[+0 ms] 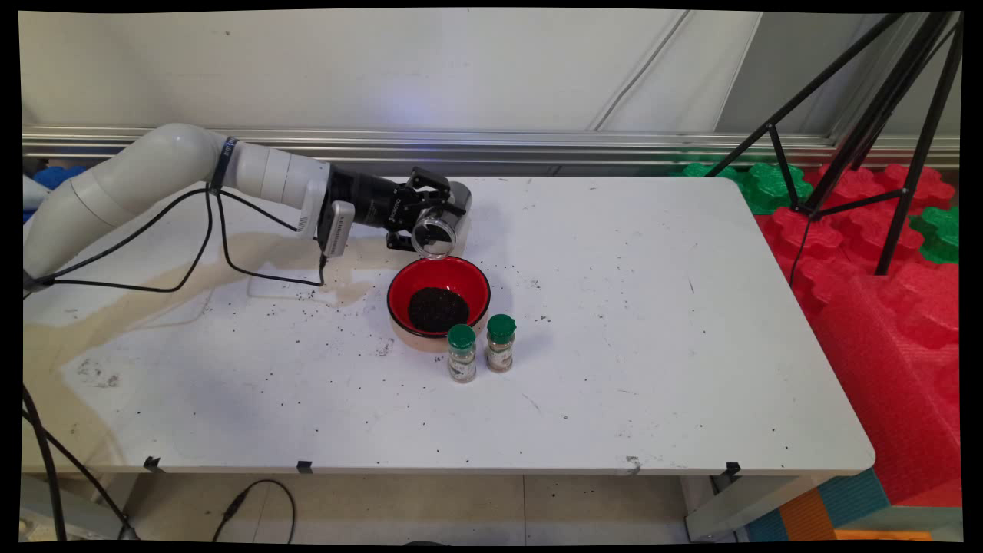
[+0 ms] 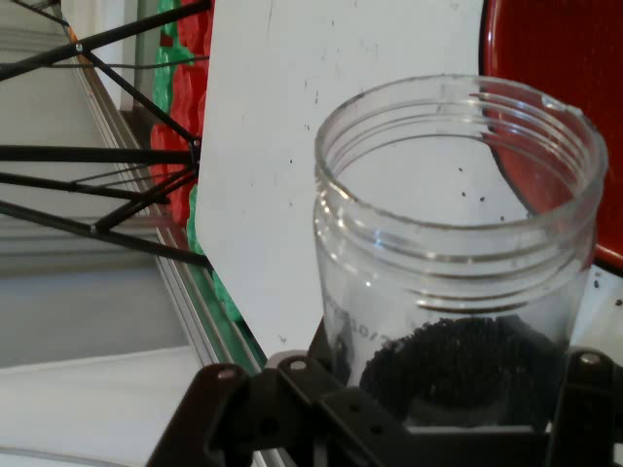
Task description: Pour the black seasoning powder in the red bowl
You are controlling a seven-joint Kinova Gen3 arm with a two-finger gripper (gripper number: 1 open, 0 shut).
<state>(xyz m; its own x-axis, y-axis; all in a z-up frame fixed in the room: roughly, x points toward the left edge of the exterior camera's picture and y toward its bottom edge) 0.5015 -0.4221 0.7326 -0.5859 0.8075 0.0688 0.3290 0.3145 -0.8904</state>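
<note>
My gripper (image 1: 436, 223) is shut on a clear plastic jar (image 1: 434, 236), held on its side just above the far rim of a red bowl (image 1: 470, 278). The jar's open mouth faces toward the bowl. In the hand view the clear plastic jar (image 2: 458, 243) fills the middle, with a little dark granular stuff left at its bottom between the jaws. The red bowl (image 2: 555, 117) shows behind it at the upper right. A heap of the same dark grains (image 1: 438, 309) lies in the bowl.
Two small spice jars with green lids (image 1: 461, 352) (image 1: 500, 342) stand just in front of the bowl. Dark grains are scattered over the white table (image 1: 653, 346). A black tripod (image 1: 868, 130) and red and green foam blocks (image 1: 883, 307) are at the right.
</note>
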